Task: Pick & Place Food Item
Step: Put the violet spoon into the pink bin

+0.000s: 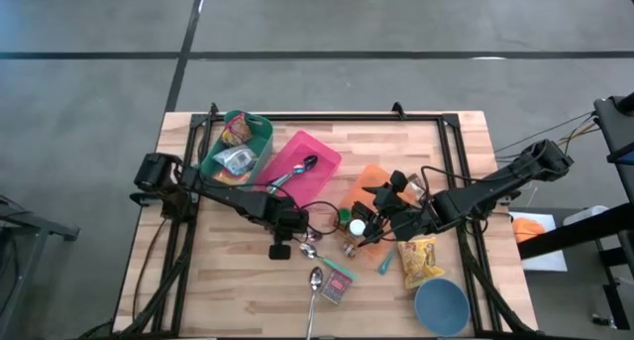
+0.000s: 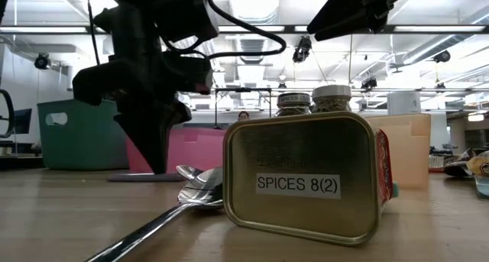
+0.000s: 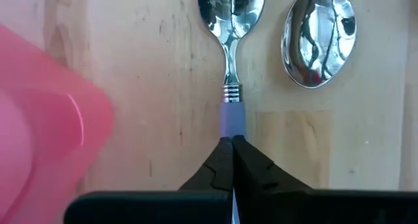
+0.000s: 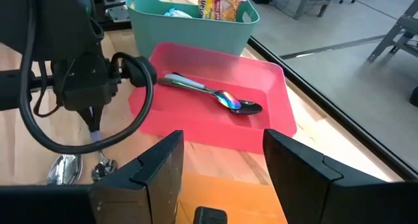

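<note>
- Grasp step: my left gripper (image 3: 232, 145), lower centre of frame, is clamped on the lilac-handled spoon (image 3: 232, 28).
- Right gripper (image 4: 222, 162) stands open, empty.
- Next, I judge: lift, carry to the pink tray (image 1: 322, 154).

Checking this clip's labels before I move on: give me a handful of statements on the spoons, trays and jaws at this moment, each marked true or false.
1. The left gripper has its jaws shut on the purple-handled spoon lying on the table. True.
2. The pink tray is empty. False: one spoon lies in it.
3. The right gripper holds a spoon. False: its jaws stand open with nothing between them.
4. A second spoon lies on the table beside the gripped one. True.
5. The green bin stands at the table's near right corner. False: it is at the far left, next to the pink tray, with food packets inside.
</note>
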Controlling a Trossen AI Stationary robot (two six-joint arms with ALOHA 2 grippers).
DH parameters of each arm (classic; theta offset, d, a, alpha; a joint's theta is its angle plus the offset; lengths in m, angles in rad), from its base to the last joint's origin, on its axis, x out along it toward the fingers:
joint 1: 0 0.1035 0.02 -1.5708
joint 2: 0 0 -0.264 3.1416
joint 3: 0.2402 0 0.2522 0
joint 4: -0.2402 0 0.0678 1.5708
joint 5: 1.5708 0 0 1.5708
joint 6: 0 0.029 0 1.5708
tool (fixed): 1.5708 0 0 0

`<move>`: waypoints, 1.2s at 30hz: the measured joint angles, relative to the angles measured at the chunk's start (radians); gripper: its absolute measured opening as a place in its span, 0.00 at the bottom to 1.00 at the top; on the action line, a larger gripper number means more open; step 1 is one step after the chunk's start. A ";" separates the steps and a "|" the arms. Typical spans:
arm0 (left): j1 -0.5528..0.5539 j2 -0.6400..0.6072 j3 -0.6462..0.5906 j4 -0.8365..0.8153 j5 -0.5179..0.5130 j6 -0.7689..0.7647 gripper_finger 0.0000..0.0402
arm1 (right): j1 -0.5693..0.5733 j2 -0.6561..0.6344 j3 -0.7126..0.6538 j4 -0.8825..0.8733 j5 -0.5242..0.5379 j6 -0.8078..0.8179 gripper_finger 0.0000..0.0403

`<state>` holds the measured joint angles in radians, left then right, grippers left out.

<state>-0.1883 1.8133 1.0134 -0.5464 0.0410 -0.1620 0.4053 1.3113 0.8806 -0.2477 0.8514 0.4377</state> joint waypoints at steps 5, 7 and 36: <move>0.000 0.000 0.000 -0.002 0.031 -0.003 0.00 | 0.000 0.000 0.000 0.000 0.000 0.000 0.52; -0.002 0.000 0.003 -0.006 0.034 -0.016 0.00 | 0.000 0.000 0.000 0.000 0.000 0.000 0.52; -0.030 -0.015 0.059 -0.054 -0.073 -0.062 0.41 | 0.000 0.000 0.000 0.001 -0.023 0.007 0.52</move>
<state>-0.2184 1.7981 1.0719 -0.6002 -0.0324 -0.2243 0.4057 1.3113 0.8806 -0.2462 0.8288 0.4450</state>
